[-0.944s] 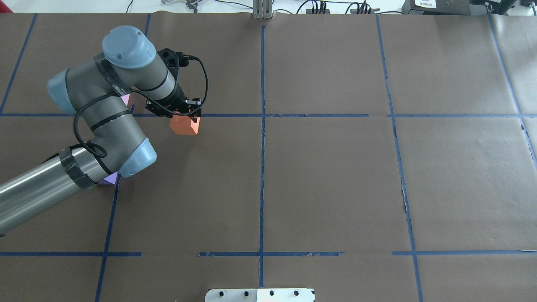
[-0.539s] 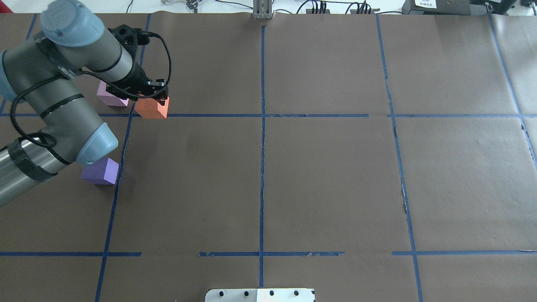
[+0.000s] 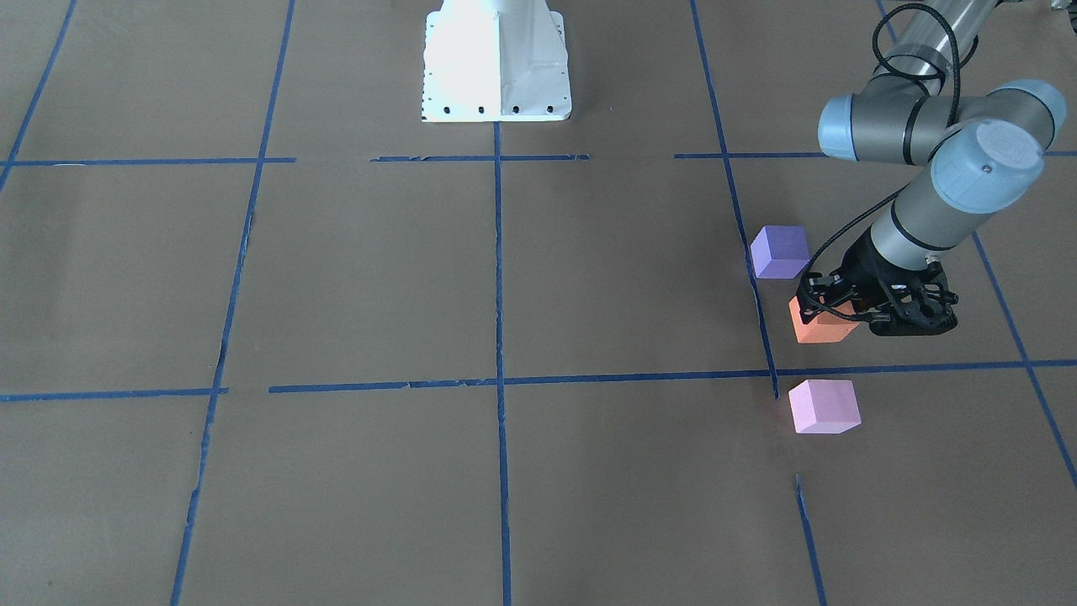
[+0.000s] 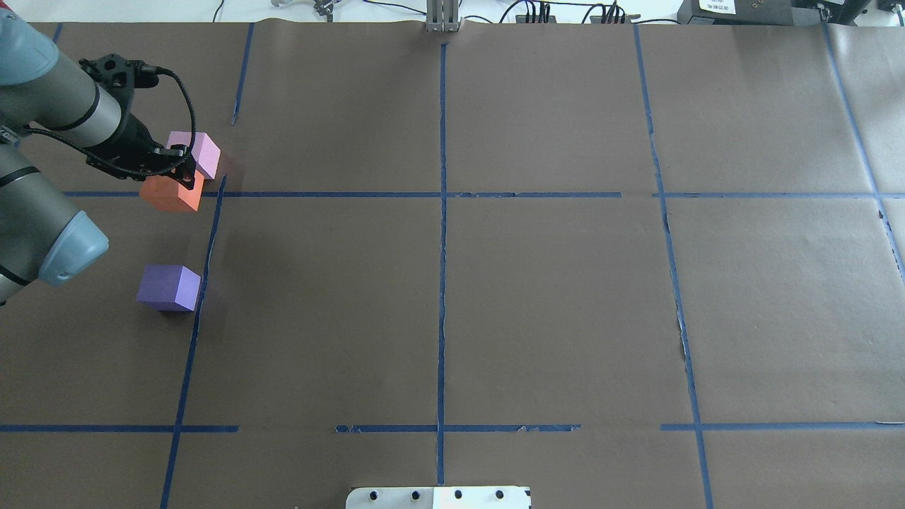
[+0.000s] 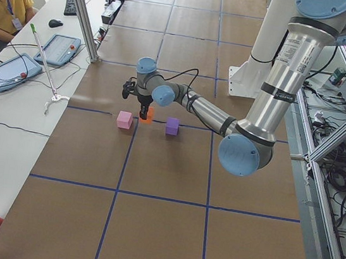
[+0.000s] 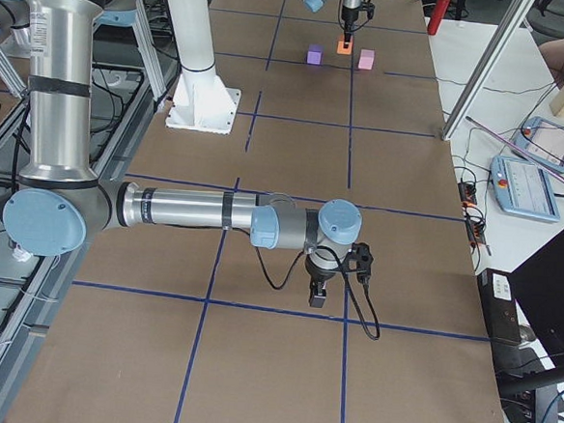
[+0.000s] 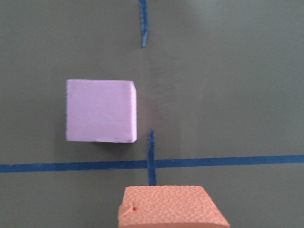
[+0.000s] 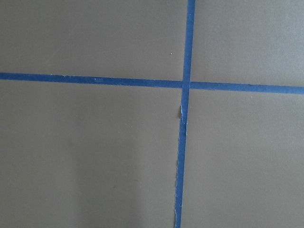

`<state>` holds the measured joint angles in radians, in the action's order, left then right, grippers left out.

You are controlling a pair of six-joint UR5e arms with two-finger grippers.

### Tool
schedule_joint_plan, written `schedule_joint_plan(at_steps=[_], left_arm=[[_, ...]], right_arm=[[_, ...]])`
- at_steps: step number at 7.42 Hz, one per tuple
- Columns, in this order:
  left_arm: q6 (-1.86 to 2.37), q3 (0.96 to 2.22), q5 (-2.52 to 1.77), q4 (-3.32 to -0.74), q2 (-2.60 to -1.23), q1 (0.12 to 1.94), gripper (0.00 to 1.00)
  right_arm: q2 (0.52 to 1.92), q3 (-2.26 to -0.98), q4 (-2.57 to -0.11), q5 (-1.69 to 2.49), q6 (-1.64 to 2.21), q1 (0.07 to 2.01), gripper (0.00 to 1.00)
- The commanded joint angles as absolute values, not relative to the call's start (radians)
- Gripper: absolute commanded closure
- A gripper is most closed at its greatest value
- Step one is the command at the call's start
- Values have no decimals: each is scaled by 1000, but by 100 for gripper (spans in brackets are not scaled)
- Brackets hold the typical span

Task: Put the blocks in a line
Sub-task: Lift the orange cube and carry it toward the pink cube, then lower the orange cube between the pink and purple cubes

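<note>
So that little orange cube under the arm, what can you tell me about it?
The orange block is a small matte cube. It looks foam-like, with a pebbly surface and a tiny nick near one top edge in the wrist view. The left gripper grips it from above. It is between the purple block and the pink block, apart from both and roughly in line with them. Its base is lifted off the brown paper table.

Brown paper [image 4: 551, 304] — blue tape grid [image 4: 442, 283]
</note>
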<state>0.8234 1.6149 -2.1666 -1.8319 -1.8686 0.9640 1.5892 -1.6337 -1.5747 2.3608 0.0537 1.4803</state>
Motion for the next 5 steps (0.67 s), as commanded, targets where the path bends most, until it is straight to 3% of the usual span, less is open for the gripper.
schedule_joint_plan(at_steps=[1,5], left_arm=[[825,1540,-2169,-1897,-1874,960,75],[830,1493,-2187,-1963,-1887,922,75]], right_arm=[[1589,-1634,-1574,2361,54,1480,0],[1589,-1634,-1574,2361,54,1480,0]])
